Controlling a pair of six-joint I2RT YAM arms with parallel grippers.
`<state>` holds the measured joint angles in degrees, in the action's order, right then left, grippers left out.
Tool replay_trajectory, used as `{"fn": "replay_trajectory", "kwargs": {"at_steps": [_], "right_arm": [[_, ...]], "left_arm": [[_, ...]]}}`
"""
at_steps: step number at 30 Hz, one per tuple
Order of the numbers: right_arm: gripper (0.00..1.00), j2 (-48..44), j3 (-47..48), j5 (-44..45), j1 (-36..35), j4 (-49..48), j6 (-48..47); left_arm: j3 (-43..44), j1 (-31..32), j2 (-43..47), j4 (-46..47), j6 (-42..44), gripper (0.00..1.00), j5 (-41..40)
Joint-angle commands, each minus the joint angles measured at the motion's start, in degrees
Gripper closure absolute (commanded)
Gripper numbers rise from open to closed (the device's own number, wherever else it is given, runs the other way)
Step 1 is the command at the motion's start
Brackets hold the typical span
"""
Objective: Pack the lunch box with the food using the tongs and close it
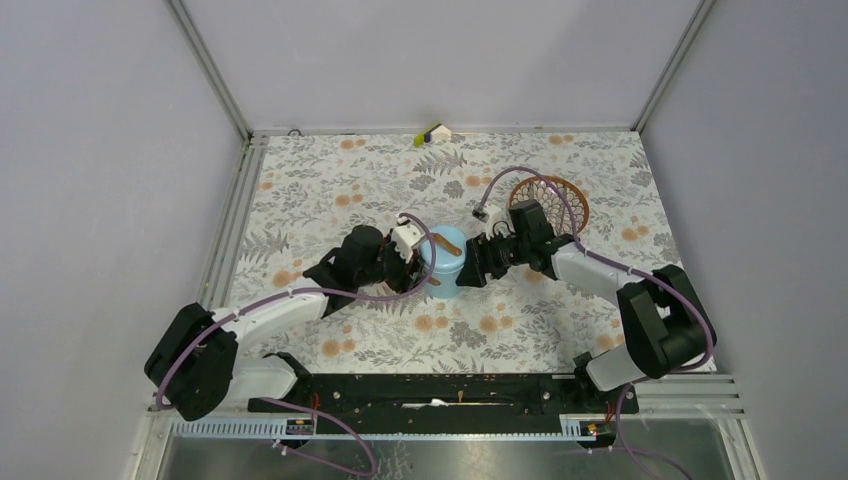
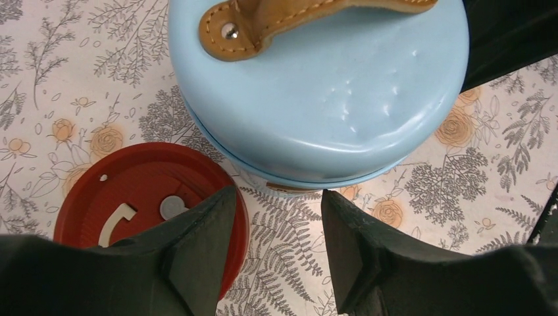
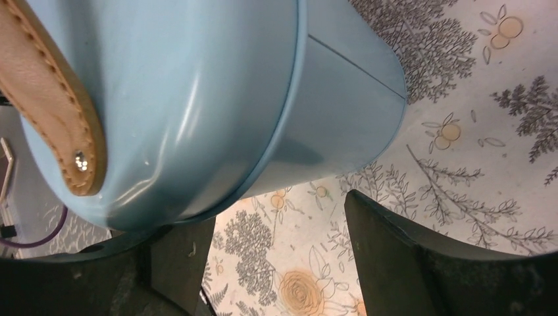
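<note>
At the middle of the table (image 1: 330,190), your left gripper (image 2: 278,197) and right gripper (image 3: 273,214) flank the light-blue lunch box (image 1: 443,262), jaws parted, gripping nothing, probably to steady it for closing.

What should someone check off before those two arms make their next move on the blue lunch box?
1. Lid on the lunch box: looks seated on the shell, strap on top. Ok.
2. Left gripper: jaws apart, nothing between them. Ok.
3. Right gripper: jaws apart, box just beside one finger. Ok.
4. Red round piece: lies on the table beside the box, partly under a left finger. Probably not ok.
5. Food packed inside: box is closed. Cannot tell.
6. Tongs: not visible in any view. Cannot tell.
</note>
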<state>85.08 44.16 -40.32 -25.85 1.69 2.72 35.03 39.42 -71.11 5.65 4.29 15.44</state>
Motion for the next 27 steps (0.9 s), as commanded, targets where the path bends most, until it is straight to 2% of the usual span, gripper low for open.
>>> {"fn": "replay_trajectory", "kwargs": {"at_steps": [1, 7, 11, 15, 18, 22, 25, 27], "right_arm": [[0.22, 2.10, 2.59, 1.40, 0.18, -6.17, 1.31], [0.22, 1.68, 4.03, 1.61, 1.26, -5.45, 1.61], [0.18, -2.05, 4.65, -1.32, 5.33, -0.96, 0.26], [0.13, -7.84, 5.82, -2.90, 7.70, 9.03, -7.41], [0.09, -11.29, 7.99, -2.37, 8.45, 16.76, -12.28], [0.03, -13.98, 11.91, -2.27, 12.38, 22.37, -13.97], [0.00, -14.99, 15.90, -1.71, 15.53, 24.60, -13.74], [0.00, -15.23, 18.06, -0.91, 17.60, 25.33, -13.40]], "left_arm": [[1.08, -0.11, -0.46, 5.43, -1.26, 0.42, -2.05], [3.61, -2.51, 0.62, -2.98, -3.39, 0.32, 0.22], [5.87, -6.14, 3.56, -12.11, -3.68, 0.15, 6.84], [7.61, -11.51, 7.49, -19.51, -1.60, 0.02, 15.48], [9.76, -17.29, 9.21, -24.12, -0.75, 0.01, 20.18], [15.54, -27.50, 8.53, -30.27, -0.03, 0.01, 25.45], [23.40, -35.04, 5.16, -36.58, 1.56, 0.01, 26.55], [30.50, -37.47, 0.51, -43.92, 5.72, 0.01, 25.46]]}}
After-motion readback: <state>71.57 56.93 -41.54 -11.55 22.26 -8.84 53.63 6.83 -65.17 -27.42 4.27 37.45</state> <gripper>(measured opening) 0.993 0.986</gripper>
